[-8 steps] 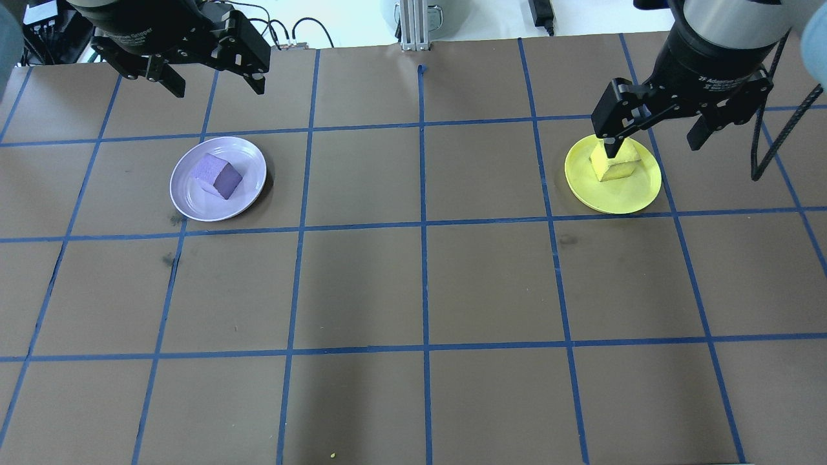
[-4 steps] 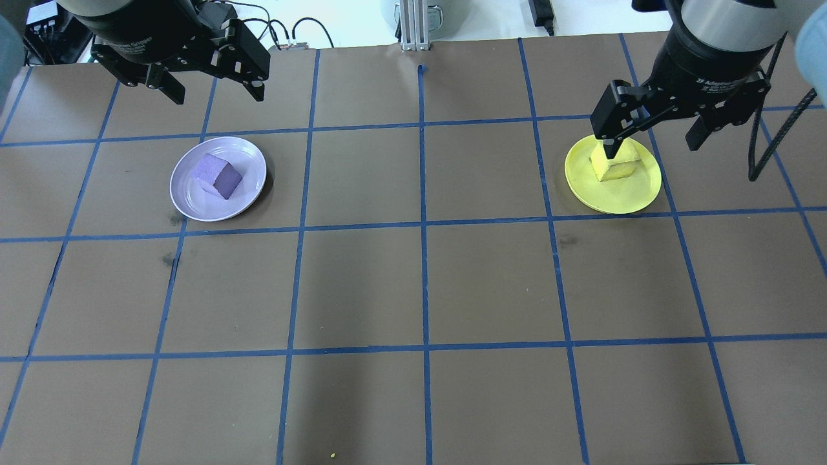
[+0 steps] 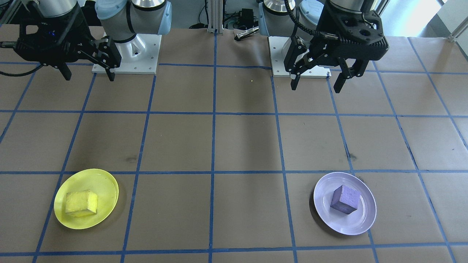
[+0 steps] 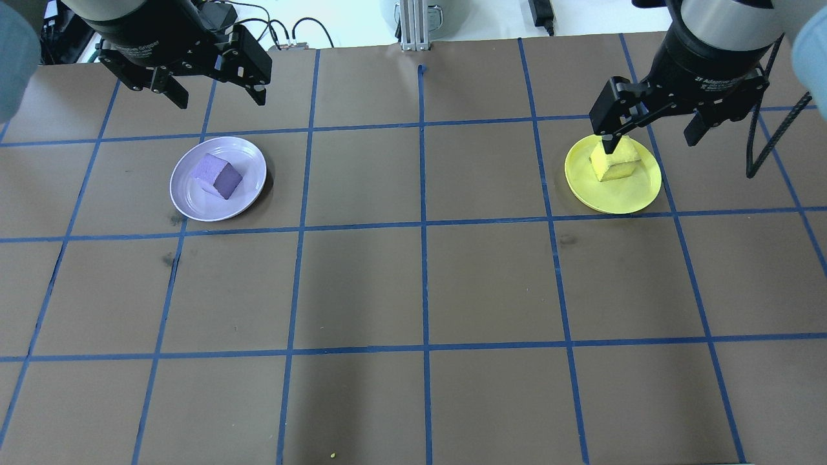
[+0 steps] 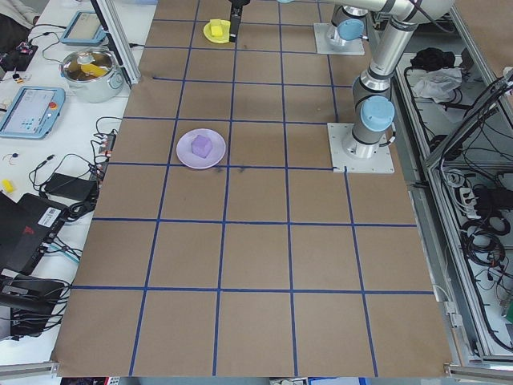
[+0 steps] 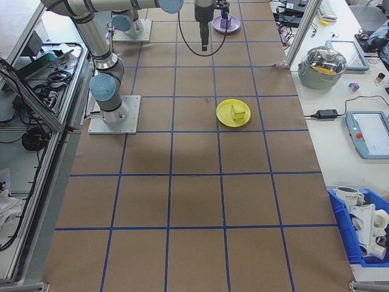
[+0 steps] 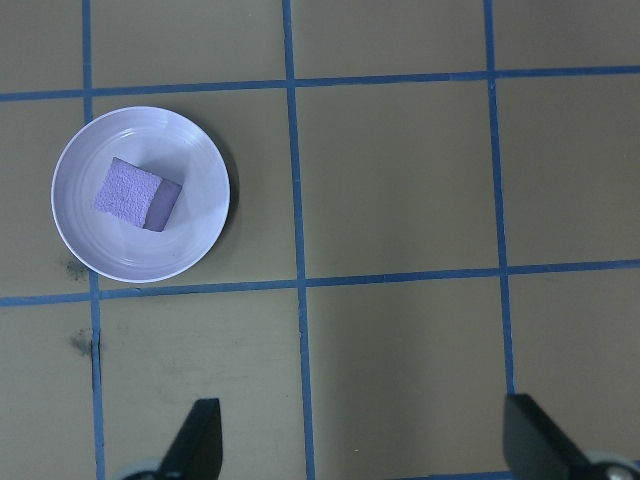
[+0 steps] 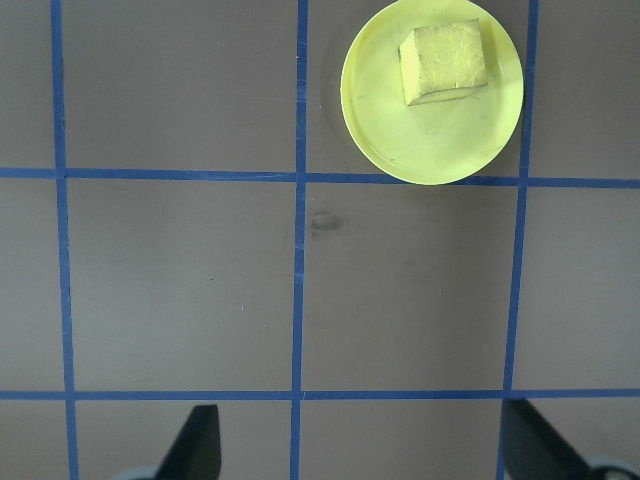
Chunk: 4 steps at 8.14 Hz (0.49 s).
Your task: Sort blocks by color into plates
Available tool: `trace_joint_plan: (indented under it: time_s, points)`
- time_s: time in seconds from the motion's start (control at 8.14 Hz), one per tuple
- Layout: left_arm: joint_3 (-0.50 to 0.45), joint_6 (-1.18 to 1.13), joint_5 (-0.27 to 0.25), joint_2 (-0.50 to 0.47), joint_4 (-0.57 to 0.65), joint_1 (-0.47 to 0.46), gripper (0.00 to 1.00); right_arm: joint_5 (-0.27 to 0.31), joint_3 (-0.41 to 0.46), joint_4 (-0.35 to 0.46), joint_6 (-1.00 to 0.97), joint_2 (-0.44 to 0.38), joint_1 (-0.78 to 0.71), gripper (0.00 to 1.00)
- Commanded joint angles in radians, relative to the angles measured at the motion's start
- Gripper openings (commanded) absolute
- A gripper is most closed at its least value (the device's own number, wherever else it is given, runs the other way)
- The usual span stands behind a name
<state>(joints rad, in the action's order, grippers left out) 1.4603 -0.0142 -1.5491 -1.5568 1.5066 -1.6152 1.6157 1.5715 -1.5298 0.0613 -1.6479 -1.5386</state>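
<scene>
You see the purple block [image 3: 345, 199] sitting inside the lavender plate [image 3: 362, 223], a little toward the plate's robot-side half, turned at an angle so one corner points at the rim. Its top face is a paler, grainy lilac and its side faces read darker violet; the surface looks rough and foam-like. The plate around it is round, shallow and glossy, with faint rings near the rim in the left wrist view.

You find the yellow block [image 3: 82, 203] inside the yellow plate [image 3: 104, 180], off-centre, close to the rim on the side away from the table's middle. It has the same coarse, spongy texture, with a lighter top and a slightly deeper yellow side, and it nearly blends into the bright plate under it.

Both plates lie flat on the brown paper table [image 3: 234, 146] marked with blue tape lines [image 3: 214, 146], well apart from each other.

Your left gripper [image 3: 317, 83] hangs above the table with its fingers spread and nothing between them. Your right gripper [image 3: 89, 75] is likewise spread wide and empty, raised clear of the yellow plate.
</scene>
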Motion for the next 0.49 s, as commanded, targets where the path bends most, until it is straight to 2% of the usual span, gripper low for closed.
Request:
trace_joint_plan:
  time_s: [0.0,0.37]
  points:
    - [0.0,0.0,0.001,-0.044,0.001,0.001,1.0,0.0,-0.001,-0.006,-0.002,-0.003,0.0,1.0]
    - [0.0,0.0,0.001,-0.037,0.001,0.003,1.0,-0.016,-0.001,-0.013,-0.002,0.0,0.0,1.0]
